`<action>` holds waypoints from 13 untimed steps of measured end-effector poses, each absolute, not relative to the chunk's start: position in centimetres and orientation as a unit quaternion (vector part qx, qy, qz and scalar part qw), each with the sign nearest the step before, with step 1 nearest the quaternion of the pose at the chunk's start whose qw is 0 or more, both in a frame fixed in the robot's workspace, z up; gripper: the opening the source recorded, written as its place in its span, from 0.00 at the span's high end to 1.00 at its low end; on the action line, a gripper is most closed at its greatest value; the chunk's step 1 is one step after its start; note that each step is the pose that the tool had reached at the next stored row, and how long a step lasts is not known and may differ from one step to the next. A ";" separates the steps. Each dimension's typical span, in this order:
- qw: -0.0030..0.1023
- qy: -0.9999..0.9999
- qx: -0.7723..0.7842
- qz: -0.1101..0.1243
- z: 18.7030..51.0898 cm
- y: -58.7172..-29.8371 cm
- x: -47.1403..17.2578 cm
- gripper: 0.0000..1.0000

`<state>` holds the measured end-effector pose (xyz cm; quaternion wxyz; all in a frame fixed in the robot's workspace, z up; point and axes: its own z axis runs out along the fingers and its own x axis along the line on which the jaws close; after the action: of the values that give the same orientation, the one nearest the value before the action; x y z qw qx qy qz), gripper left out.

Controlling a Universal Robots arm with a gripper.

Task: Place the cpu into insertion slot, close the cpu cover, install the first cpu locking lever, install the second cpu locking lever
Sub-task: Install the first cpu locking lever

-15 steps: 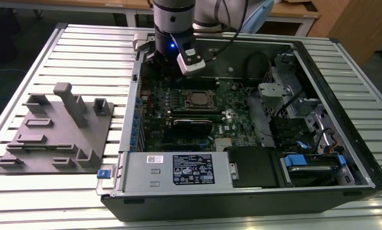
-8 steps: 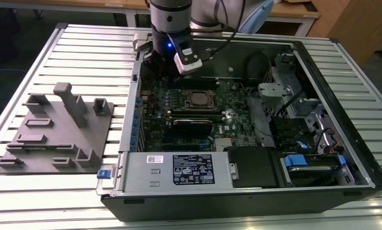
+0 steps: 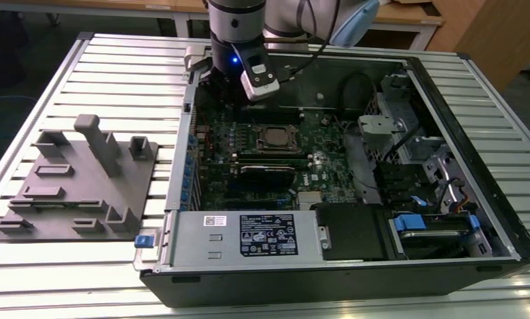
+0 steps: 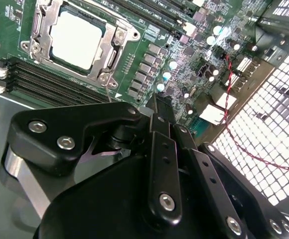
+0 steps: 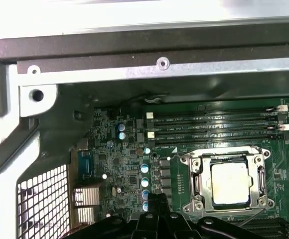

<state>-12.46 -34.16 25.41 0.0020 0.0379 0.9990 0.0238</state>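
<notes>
Cpu, flat silver-grey square chip (image 4: 77, 40), sat socketed | thin silver frame cpu cover (image 4: 110, 50) lay down, partly cut off | black gripper (image 4: 160, 105) jaws together, empty

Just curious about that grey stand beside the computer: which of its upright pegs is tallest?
The grey rectangular post by the grey moulded stand's back edge in the exterior view; it towers over the short peg beside it.

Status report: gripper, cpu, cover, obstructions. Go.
Gripper shut, empty, over the motherboard, apart from the cpu. Cpu seated, cpu cover flat around it. Nothing lying over the cpu.
</notes>
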 end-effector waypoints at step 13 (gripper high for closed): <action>0.002 0.999 0.038 0.024 25.4 -33.9 -12.5 0.89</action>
<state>-12.50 -33.86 25.40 0.0020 0.0380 0.9990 0.0239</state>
